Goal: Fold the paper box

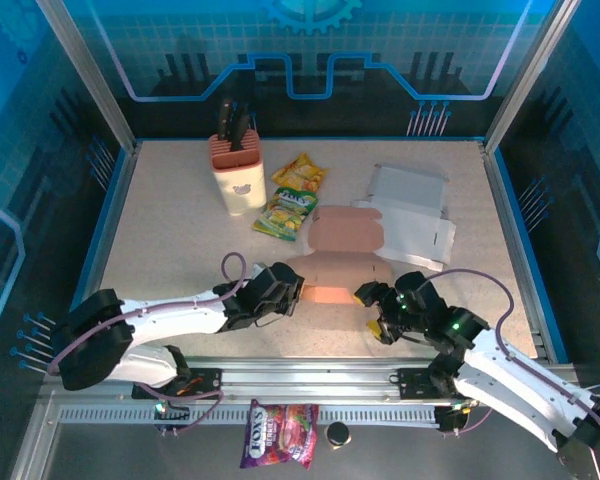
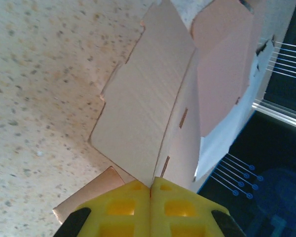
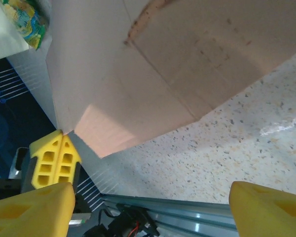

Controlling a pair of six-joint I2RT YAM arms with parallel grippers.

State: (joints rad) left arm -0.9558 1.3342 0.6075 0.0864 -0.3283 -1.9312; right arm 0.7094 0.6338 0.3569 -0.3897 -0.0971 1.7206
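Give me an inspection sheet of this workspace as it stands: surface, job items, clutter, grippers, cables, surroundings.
Surface: speckled table, no spills seen.
Job's things: paper box, brown, mostly flat, near flap lifted.
Clutter: knife block, yellow snack bag, green snack bag, white flat carton behind the box; candy bag on the front ledge.
Grippers: left gripper shut on the box's near edge; right gripper open, holding nothing.
Cables: purple cables along both arms, off the box.
Surroundings: blue-lit enclosure walls.
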